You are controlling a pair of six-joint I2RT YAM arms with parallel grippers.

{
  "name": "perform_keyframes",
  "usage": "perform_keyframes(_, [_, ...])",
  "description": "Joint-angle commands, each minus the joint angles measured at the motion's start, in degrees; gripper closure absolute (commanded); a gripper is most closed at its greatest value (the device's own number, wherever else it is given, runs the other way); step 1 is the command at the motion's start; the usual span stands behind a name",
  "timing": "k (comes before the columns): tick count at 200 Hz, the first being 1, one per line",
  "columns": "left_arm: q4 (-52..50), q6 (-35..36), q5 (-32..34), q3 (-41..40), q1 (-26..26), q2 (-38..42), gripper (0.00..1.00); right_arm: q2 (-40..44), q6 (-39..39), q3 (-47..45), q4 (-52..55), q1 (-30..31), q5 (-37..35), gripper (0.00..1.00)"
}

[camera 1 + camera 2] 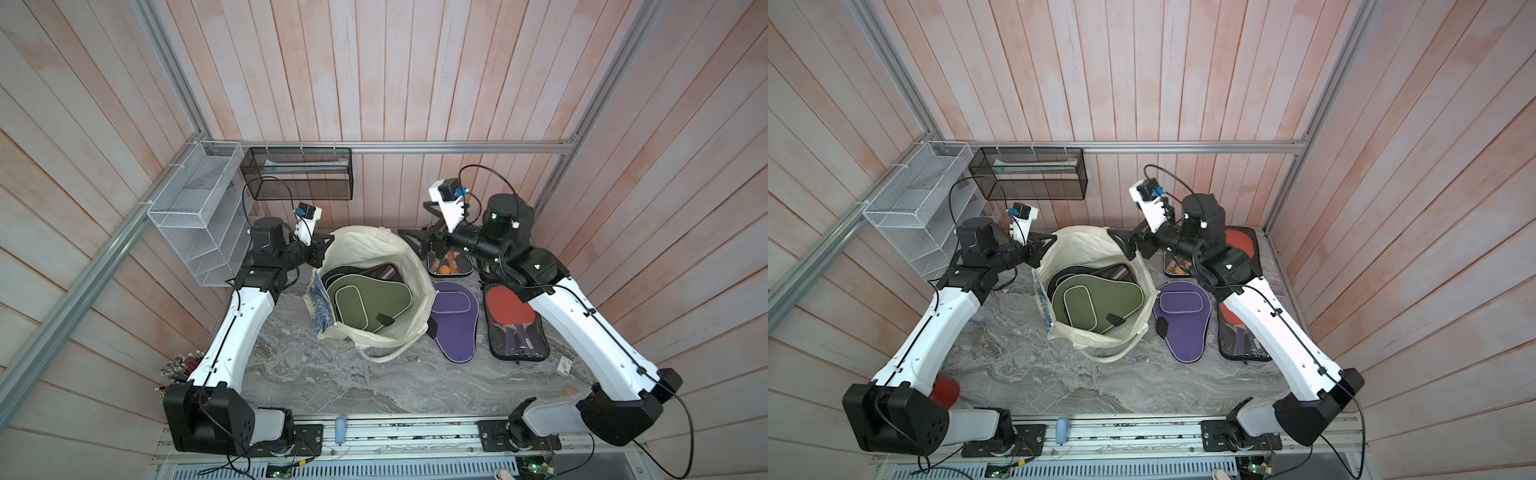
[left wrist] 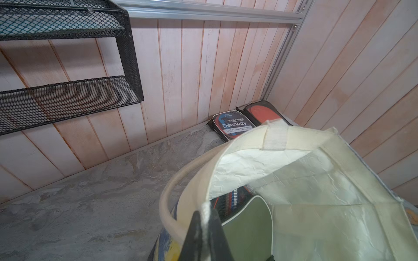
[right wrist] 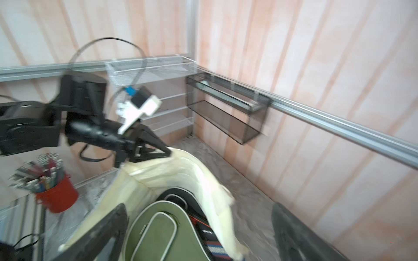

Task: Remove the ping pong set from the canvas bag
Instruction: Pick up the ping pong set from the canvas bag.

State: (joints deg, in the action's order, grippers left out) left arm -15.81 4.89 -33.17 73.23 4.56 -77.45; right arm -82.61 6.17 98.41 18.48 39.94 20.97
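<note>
The canvas bag (image 1: 409,266) stands open at the table's middle in both top views (image 1: 1133,266), blue print on its left side. Inside lie a green paddle case (image 1: 370,299) and a black striped case (image 1: 384,272) of the ping pong set. My left gripper (image 1: 326,245) is shut on the bag's far-left rim; the left wrist view shows white fabric pinched between the fingers (image 2: 196,226). My right gripper (image 1: 413,220) hovers open over the bag's far-right rim. In the blurred right wrist view that gripper (image 3: 199,206) straddles the rim above the green case (image 3: 162,235).
On the table right of the bag lie a purple paddle case (image 1: 453,320), a clear case with a red paddle (image 1: 515,324), and a set (image 1: 451,266) by the back wall. A black mesh shelf (image 1: 297,174) and white wire rack (image 1: 199,216) hang back left. A red pen cup (image 1: 944,386) stands front left.
</note>
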Motion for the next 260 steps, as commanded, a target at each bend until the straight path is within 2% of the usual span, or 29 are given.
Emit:
perform_keyframes(1, [3.9,-0.4,-1.9,1.8,0.5,0.8,1.00,-6.1,4.8,0.7,5.8,3.3,7.7,0.01])
perform_keyframes(62, [2.9,0.0,-2.0,2.6,0.6,0.5,1.00,-19.1,4.7,1.8,7.6,5.9,7.2,0.22])
perform_keyframes(105, [3.4,-0.4,-2.4,2.4,0.7,0.2,1.00,-27.7,3.3,4.1,8.6,5.8,-0.5,0.40])
perform_keyframes(176, [3.4,-0.2,-2.4,2.1,0.8,0.1,1.00,-38.1,0.4,10.4,8.1,3.9,-2.1,0.42])
perform_keyframes(260, [4.2,-0.1,-2.5,1.5,0.8,-0.4,1.00,-46.1,0.2,15.7,11.6,2.4,2.7,0.43])
